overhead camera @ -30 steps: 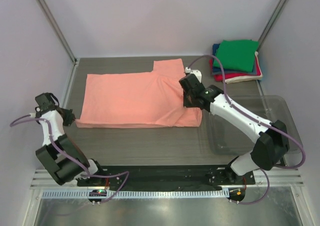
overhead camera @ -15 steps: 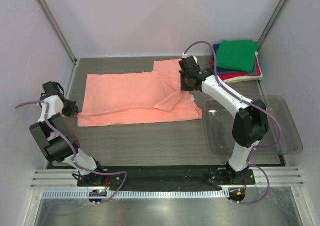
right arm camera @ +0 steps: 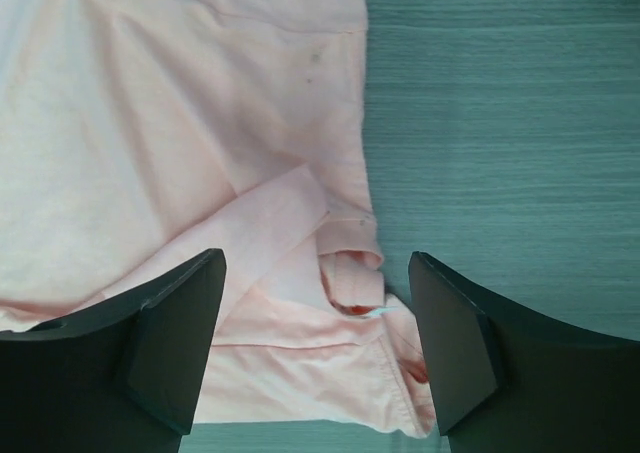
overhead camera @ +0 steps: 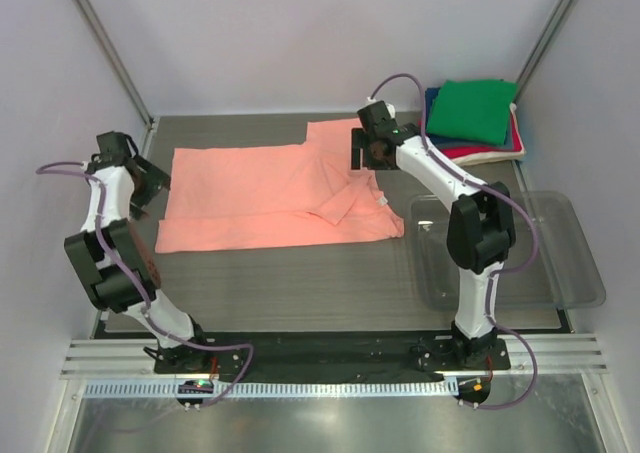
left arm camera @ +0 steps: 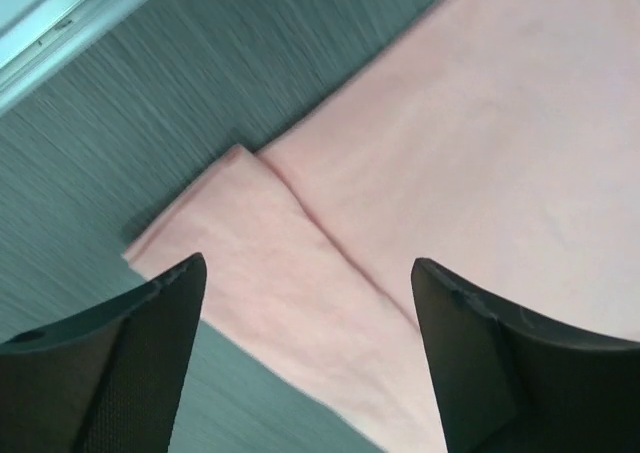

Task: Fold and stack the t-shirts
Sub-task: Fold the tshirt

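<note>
**Salmon-pink cotton t-shirt (overhead camera: 270,193) half-folded, both grippers empty over its ends**

It's lying across the middle of the dark grey wood-grain table (overhead camera: 300,283), long side running left to right. The left gripper (overhead camera: 152,185) hangs over the left hem with fingers spread wide and nothing between them. The right gripper (overhead camera: 368,153) is just as spread and bare above the rumpled patch at right of centre.

Here's the danger. In the right wrist view a loose flap and a bunched collar sit right under the fingers (right arm camera: 180,343). A pinch there may catch some layers and not others, and the fold would drag crooked.

On the left, the corner is doubled over (left arm camera: 250,243), so a shallow grab could lift only the top ply.

As for room, there's a bare strip of table along the lower edge of the shirt. At upper right the stack of folded shirts (overhead camera: 472,108) sits close to the right arm. The clear plastic tray (overhead camera: 580,273) fills the lower right, and the left gripper works near the table's left edge.
</note>
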Robot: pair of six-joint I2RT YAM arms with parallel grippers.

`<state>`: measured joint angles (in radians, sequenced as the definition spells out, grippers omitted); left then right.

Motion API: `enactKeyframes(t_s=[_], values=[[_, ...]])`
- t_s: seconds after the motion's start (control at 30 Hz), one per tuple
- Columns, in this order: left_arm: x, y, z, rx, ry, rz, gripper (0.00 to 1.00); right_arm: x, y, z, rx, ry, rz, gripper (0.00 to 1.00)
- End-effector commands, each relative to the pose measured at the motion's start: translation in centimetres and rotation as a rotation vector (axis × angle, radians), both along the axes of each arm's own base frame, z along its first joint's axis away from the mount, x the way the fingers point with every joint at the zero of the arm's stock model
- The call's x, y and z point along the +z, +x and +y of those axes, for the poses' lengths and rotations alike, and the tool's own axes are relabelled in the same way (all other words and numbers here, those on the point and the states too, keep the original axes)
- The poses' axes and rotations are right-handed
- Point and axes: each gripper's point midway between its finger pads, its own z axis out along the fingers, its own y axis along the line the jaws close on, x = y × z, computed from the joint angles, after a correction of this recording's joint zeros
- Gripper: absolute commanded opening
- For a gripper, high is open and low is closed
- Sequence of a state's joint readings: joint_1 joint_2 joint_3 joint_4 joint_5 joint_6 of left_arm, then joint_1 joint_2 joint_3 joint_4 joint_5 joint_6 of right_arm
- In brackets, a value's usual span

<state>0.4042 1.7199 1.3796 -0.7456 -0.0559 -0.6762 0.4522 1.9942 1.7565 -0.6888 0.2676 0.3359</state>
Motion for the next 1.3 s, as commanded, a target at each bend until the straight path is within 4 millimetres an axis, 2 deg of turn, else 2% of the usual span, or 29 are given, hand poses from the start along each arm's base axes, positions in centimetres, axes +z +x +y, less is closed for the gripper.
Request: enactKeyframes(t_s=[0.0, 0.03, 0.1, 0.13, 0.17, 0.2, 0.23, 0.27, 0.3, 0.33, 0.37, 0.43, 0.53, 0.63, 0.77, 0.97, 1.17, 1.27], values=[[3.5, -2.3, -1.0, -0.042, 0.098, -0.033, 0.86, 5.3, -1.8, -1.4, -0.043, 0.056, -0.097, 0.81], [3.4, -2.8, -1.5, -0.042, 0.088, -0.043, 0.87, 3.7, -3.5, -1.8, -0.047, 0.067, -0.056, 0.81], [2.6, -4.7, -2.4, -0.01, 0.063, -0.042, 0.85, 3.3, -5.3, -0.8, -0.011, 0.142, -0.048, 0.81], [2.3, -5.2, -2.7, -0.001, 0.054, -0.049, 0.83, 2.6, -7.4, -1.3, -0.017, 0.16, -0.028, 0.81], [1.8, -6.6, -3.3, 0.039, 0.041, -0.054, 0.82, 2.3, -8.4, -0.6, 0.003, 0.193, -0.022, 0.81], [1.4, -7.2, -3.6, 0.053, 0.035, -0.063, 0.82, 2.0, -9.4, -0.6, 0.009, 0.206, -0.017, 0.8], [1.4, -7.1, -3.7, 0.074, 0.031, -0.101, 0.82, -0.2, -11.2, -1.1, 0.008, 0.195, 0.03, 0.81], [-0.1, -8.2, -4.6, 0.081, -0.004, -0.093, 0.82, 0.4, -12.0, -0.8, 0.015, 0.223, 0.01, 0.81], [0.2, -8.3, -5.0, 0.088, -0.012, -0.137, 0.82, -0.3, -12.9, -0.5, 0.03, 0.234, 0.027, 0.81], [0.2, -8.2, -5.0, 0.094, -0.007, -0.171, 0.83, -2.0, -14.3, -0.8, 0.029, 0.226, 0.068, 0.81], [-1.3, -9.2, -5.3, 0.106, -0.01, -0.15, 0.84, -2.3, -14.7, -0.7, 0.034, 0.235, 0.067, 0.8], [-1.9, -9.5, -5.2, 0.125, -0.003, -0.161, 0.84, -4.1, -16.1, -0.7, 0.043, 0.219, 0.106, 0.8], [-4.0, -10.3, -5.2, 0.148, -0.011, -0.104, 0.85, -5.8, -16.5, -0.8, 0.04, 0.205, 0.133, 0.8], [-5.8, -10.8, -4.9, 0.176, -0.011, -0.041, 0.85, -6.9, -16.0, -0.7, 0.037, 0.188, 0.143, 0.81], [-7.1, -10.7, -4.8, 0.199, -0.026, 0.002, 0.84, -8.1, -14.7, -1.1, 0.006, 0.145, 0.13, 0.81], [-8.5, -10.8, -4.1, 0.261, -0.003, -0.021, 0.84, -10.8, -13.5, -1.3, -0.024, 0.099, 0.165, 0.82], [-9.0, -10.3, -3.6, 0.293, 0.013, -0.056, 0.83, -12.7, -13.7, -1.2, -0.033, 0.098, 0.196, 0.82], [-9.7, -10.0, -3.4, 0.301, 0.012, -0.054, 0.76, -13.4, -13.9, -1.2, -0.032, 0.092, 0.211, 0.79]])
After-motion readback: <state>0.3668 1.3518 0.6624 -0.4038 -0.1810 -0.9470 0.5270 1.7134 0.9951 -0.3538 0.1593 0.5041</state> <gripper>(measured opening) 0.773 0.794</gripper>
